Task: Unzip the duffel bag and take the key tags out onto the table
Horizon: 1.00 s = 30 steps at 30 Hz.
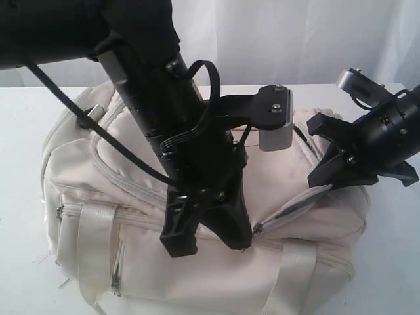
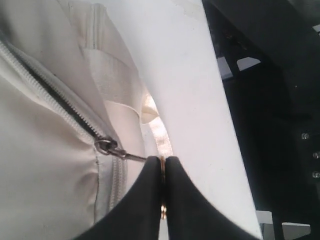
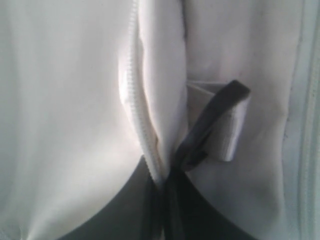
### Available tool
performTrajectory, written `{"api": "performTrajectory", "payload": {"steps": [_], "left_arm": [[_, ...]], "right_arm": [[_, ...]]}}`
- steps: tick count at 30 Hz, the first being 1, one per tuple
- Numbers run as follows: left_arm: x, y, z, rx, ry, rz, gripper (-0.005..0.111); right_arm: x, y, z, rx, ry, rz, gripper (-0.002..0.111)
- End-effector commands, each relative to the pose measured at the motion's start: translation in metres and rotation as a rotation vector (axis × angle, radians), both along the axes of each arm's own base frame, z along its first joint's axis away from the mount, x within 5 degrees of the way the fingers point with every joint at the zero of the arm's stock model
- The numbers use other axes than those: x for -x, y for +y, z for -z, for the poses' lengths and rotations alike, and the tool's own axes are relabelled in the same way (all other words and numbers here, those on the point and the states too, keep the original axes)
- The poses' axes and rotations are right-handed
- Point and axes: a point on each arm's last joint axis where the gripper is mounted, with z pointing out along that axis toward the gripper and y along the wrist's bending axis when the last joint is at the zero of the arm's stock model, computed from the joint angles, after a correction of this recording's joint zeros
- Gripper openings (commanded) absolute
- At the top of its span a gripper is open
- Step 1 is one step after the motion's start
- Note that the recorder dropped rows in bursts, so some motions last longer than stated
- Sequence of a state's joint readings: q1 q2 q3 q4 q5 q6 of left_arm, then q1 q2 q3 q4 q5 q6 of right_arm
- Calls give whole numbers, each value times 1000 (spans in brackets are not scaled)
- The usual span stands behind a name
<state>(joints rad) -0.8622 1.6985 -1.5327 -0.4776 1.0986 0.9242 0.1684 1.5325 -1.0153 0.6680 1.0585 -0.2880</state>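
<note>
The cream duffel bag (image 1: 289, 262) lies across the white table (image 1: 20, 144). Low at its front, my left gripper (image 1: 241, 240) is shut on the gold ring of the zipper pull (image 2: 162, 161), and a thin link runs from the ring to the grey slider (image 2: 106, 146). The zipper (image 2: 55, 97) behind the slider looks open in the left wrist view. At the bag's right end my right gripper (image 1: 323, 180) is shut on a fold of bag fabric and zipper tape (image 3: 145, 125), beside a black D-ring (image 3: 215, 112) on a webbing loop. The key tags are hidden.
A webbing strap (image 2: 161, 137) lies under the left jaws on the table (image 2: 195, 90). The dark area in the left wrist view is robot hardware. A white curtain (image 1: 295, 39) hangs behind. A side pocket zipper (image 1: 117, 269) faces front.
</note>
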Motion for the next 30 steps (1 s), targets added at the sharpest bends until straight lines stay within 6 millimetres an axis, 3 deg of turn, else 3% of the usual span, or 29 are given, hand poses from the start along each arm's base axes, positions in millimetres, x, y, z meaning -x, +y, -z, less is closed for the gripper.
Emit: {"api": "performTrajectory", "payload": {"steps": [1, 5, 8, 12, 16, 19, 24, 26, 30], "left_arm": [[17, 5, -6, -19, 124, 66, 26], [16, 4, -6, -13, 119, 53, 65], [13, 1, -7, 5, 108, -16, 71], [5, -3, -5, 15, 74, -115, 67], [5, -4, -2, -31, 156, -235, 60], [7, -2, 6, -137, 263, -352, 49], [18, 3, 34, -215, 394, -387, 29], [25, 0, 49, -145, 345, -431, 2], [44, -5, 49, 148, 138, -627, 0]], "right_arm": [[-6, -7, -2, 41, -58, 23, 0], [-6, -7, -2, 41, -58, 23, 0], [-6, -7, -2, 41, -58, 23, 0], [-6, -7, -2, 41, -58, 23, 0], [-6, -7, -2, 41, -58, 23, 0], [-6, -7, -2, 41, -58, 23, 0], [-6, -7, -2, 41, -58, 23, 0], [-6, -7, -2, 41, -58, 23, 0], [-6, -7, -2, 41, -56, 22, 0]]}}
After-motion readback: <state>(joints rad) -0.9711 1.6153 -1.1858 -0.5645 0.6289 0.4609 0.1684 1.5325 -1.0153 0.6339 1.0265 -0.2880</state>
